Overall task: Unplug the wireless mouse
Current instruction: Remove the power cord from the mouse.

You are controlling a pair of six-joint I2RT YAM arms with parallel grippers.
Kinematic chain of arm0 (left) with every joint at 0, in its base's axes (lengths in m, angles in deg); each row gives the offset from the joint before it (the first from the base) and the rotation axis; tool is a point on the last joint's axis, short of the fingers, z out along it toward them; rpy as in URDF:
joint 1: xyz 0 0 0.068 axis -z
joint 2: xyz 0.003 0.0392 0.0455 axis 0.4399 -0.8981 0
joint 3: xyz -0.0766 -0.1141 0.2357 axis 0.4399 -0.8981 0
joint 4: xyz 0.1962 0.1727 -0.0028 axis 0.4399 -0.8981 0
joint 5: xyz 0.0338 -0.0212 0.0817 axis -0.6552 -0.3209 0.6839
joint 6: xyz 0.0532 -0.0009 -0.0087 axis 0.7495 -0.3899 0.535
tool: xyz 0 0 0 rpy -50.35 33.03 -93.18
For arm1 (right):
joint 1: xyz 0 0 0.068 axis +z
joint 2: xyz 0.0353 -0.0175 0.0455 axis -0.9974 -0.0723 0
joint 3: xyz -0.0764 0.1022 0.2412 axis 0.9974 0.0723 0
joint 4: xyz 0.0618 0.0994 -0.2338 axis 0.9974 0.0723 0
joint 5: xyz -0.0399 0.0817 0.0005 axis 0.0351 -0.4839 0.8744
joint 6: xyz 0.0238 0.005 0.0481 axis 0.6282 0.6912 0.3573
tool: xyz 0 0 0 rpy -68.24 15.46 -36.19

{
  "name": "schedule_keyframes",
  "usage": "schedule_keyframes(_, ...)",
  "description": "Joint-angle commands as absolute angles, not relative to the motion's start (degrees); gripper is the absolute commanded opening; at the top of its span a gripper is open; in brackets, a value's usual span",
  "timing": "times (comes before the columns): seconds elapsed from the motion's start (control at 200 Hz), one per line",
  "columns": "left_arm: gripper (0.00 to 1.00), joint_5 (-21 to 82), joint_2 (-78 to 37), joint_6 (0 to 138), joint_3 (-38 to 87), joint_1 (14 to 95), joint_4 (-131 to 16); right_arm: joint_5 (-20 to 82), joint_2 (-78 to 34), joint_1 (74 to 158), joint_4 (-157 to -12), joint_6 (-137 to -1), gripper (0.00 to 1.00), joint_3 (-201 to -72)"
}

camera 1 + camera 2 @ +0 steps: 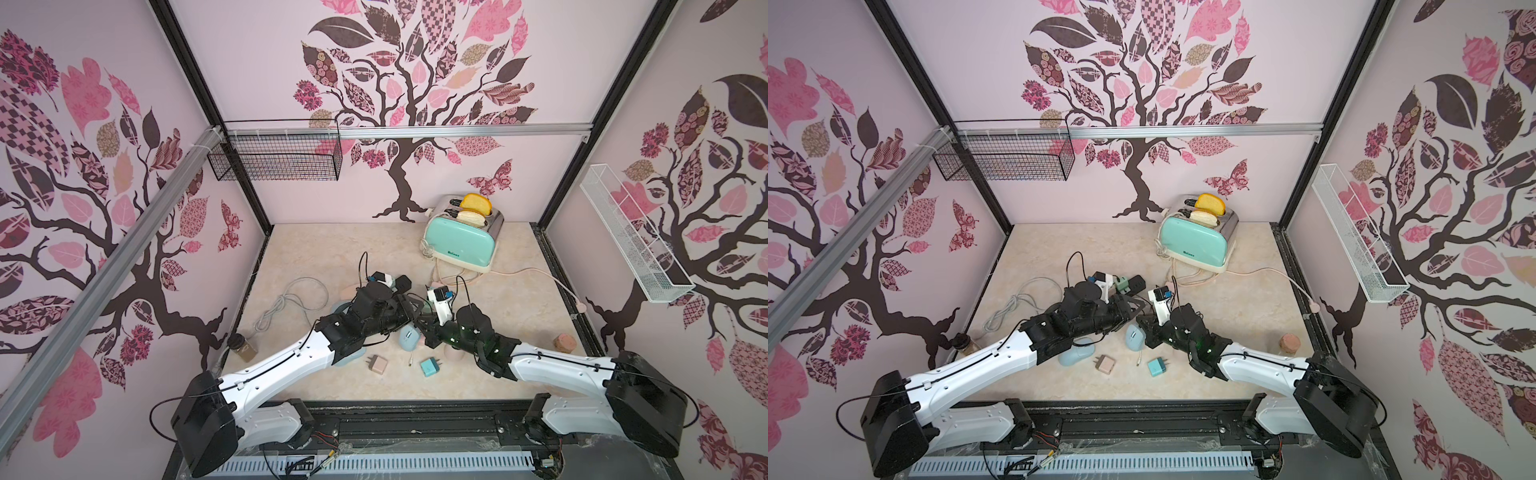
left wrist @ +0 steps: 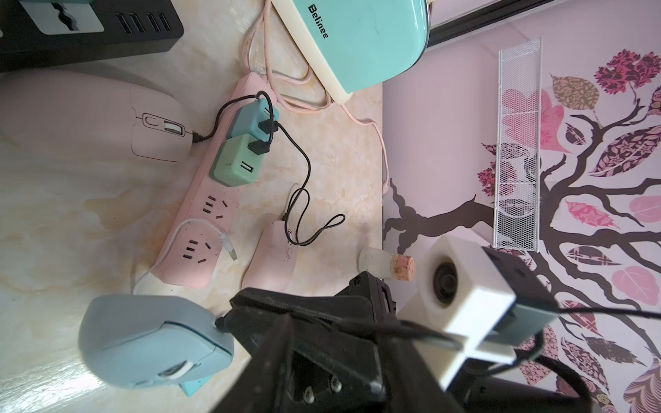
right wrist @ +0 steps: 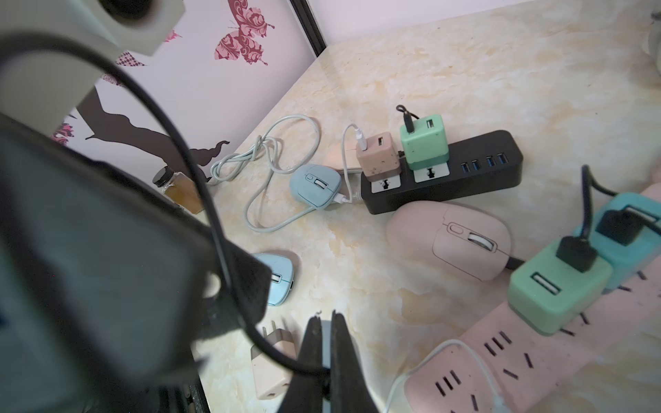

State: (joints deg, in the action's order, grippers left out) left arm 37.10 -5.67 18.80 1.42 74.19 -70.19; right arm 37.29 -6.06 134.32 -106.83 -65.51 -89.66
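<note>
The wireless mouse (image 1: 409, 337) (image 1: 1133, 336) is a pale blue one lying on the table between my two arms. My right gripper (image 3: 324, 314) is shut, and in the left wrist view its tips (image 2: 223, 320) sit at the front end of the mouse (image 2: 153, 343). Whether anything is pinched there I cannot tell. My left gripper (image 1: 411, 309) hovers just behind the mouse with its fingers spread, holding nothing. A loose white cable end (image 1: 410, 358) lies on the table beside the mouse.
The pink power strip (image 2: 204, 200) and the black power strip (image 3: 465, 175) carry chargers and cables. Other mice lie around: pink (image 3: 450, 243), blue (image 3: 314, 186) and blue (image 3: 277, 286). Loose chargers (image 1: 378, 365) (image 1: 429, 367) lie in front. The toaster (image 1: 461, 237) stands at the back.
</note>
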Motion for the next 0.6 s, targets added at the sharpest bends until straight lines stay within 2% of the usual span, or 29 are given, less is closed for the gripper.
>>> schedule_keyframes(0.0, 0.69, 39.97, -3.35, 21.85, 1.13, 74.07, -70.75, 37.23, -5.90, 133.55, -105.31, -61.32, 0.00, -91.17)
schedule_keyframes(0.16, 0.76, 44.30, 1.75, 26.73, -2.73, 73.03, -74.00, 35.96, -5.02, 131.58, -102.28, -56.96, 0.00, -91.05)
schedule_keyframes(0.32, 0.80, 45.68, 8.89, 37.18, -11.18, 73.13, -73.46, 35.29, -3.06, 130.64, -94.83, -54.10, 0.00, -94.40)
schedule_keyframes(0.42, 0.84, 47.45, 11.37, 41.27, -19.21, 77.76, -63.35, 33.68, -2.82, 130.03, -90.77, -52.40, 0.00, -97.15)
schedule_keyframes(0.52, 0.87, 52.34, 10.54, 47.01, -21.29, 84.03, -59.04, 31.86, -3.17, 129.76, -87.59, -51.08, 0.00, -99.50)
schedule_keyframes(0.595, 0.88, 53.03, 9.63, 48.74, -23.02, 85.15, -55.27, 30.46, -3.20, 129.56, -86.13, -49.89, 0.00, -100.66)
